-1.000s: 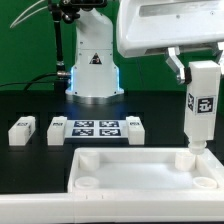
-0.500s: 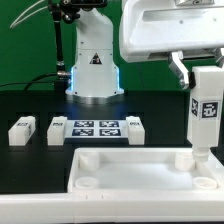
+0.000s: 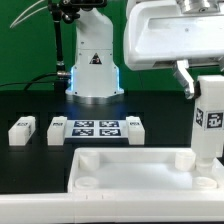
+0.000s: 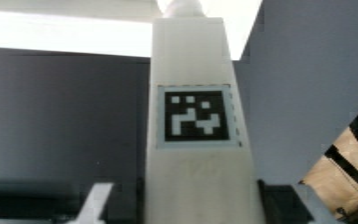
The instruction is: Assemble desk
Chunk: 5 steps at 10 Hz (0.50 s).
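The white desk top [image 3: 130, 176] lies at the front of the table, rim up, with round corner sockets. My gripper [image 3: 206, 84] is shut on a white square leg [image 3: 210, 122] and holds it upright. The leg's lower end is just above the top's near corner socket [image 3: 197, 160] on the exterior view's right; it is not yet seated. In the wrist view the leg [image 4: 197, 90] fills the middle and shows its black-and-white tag [image 4: 197, 112], with my gripper [image 4: 194, 205] around it and dark fingers [image 4: 275, 203] on either side.
Three loose white legs lie on the black table behind the top: two [image 3: 22, 131] [image 3: 56, 130] on the exterior view's left and one [image 3: 136, 128] beside the marker board [image 3: 95, 128]. The robot base [image 3: 93, 65] stands behind them.
My gripper has carried the leg toward the exterior view's right and a little lower, so its lower end is now just above the near corner socket.
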Each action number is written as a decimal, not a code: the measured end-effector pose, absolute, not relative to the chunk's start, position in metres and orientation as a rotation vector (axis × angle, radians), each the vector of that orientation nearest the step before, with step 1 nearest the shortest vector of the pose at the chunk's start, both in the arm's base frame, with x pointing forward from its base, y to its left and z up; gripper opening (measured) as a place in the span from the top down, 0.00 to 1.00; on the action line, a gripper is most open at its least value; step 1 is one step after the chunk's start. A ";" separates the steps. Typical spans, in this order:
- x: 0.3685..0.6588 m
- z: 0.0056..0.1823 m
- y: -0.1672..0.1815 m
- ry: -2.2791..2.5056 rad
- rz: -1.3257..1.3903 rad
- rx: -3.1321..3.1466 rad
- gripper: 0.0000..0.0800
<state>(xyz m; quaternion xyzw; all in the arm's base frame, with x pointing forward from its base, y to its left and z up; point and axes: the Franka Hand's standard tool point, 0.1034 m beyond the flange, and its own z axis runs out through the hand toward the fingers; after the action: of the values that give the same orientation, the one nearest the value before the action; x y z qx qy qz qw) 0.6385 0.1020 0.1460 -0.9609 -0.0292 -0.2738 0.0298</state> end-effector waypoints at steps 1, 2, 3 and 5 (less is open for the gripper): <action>0.641 0.142 0.103 -0.093 -0.841 -2.964 0.64; 0.643 0.140 0.104 -0.093 -0.841 -2.964 0.64; 0.643 0.137 0.104 -0.094 -0.836 -2.966 0.64; 0.640 0.128 0.108 -0.102 -0.818 -2.970 0.64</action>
<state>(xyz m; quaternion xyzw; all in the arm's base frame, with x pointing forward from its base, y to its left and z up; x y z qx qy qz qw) 0.6400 0.1081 0.1283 -0.9632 -0.0331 -0.2652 0.0295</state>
